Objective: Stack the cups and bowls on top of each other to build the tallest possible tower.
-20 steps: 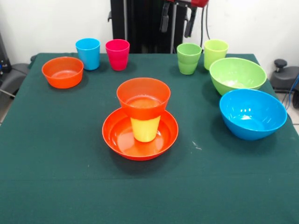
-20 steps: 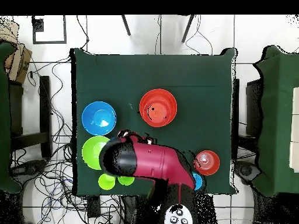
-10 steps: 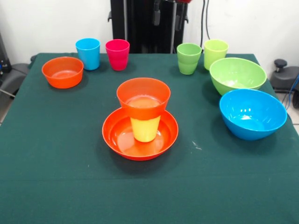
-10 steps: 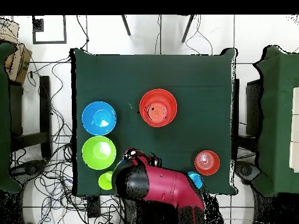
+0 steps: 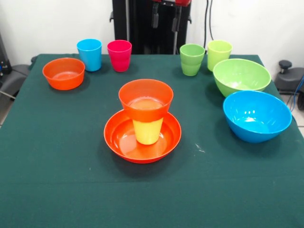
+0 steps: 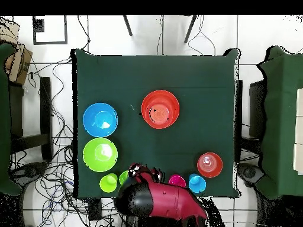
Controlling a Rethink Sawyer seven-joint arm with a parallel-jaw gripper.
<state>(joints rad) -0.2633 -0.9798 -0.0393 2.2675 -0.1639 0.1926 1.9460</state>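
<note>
- Orange first. Logged where for the tower (image 5: 146,118)?
- Logged at the middle of the dark green tablecloth (image 5: 57,180). Had the wide orange bowl (image 5: 114,137) as base, mouth up. Had the yellow cup (image 5: 147,131) standing inside that bowl, and a small orange bowl (image 5: 146,97) seated on the cup, mouth up. Showed in the overhead view only as one orange disc (image 6: 160,109).
- And the gripper (image 5: 165,16)?
- Hung high just inside the table's far edge, between the pink cup (image 5: 119,55) and the green cup (image 5: 192,59). Kept its two dark fingers (image 5: 154,15) parted, with nothing between them. Touched no cup or bowl. Sat at the tip of the red and black arm (image 6: 160,201) in the overhead view, just beside the cup row.
- Loose pieces?
- Noted along the far edge the sky blue cup (image 5: 90,54) just beside the pink one, both upright. Noted further along the green cup, then the yellow-green cup (image 5: 219,53), near each other. Could not tell whether the green one was a single cup or two nested.
- Bowls?
- Marked the second small orange bowl (image 5: 63,73) near the blue cup. Marked the lime green bowl (image 5: 241,76) close to the yellow-green cup, and the large blue bowl (image 5: 256,115) just in front of it. Found all three mouth up and empty, well apart from the tower
</note>
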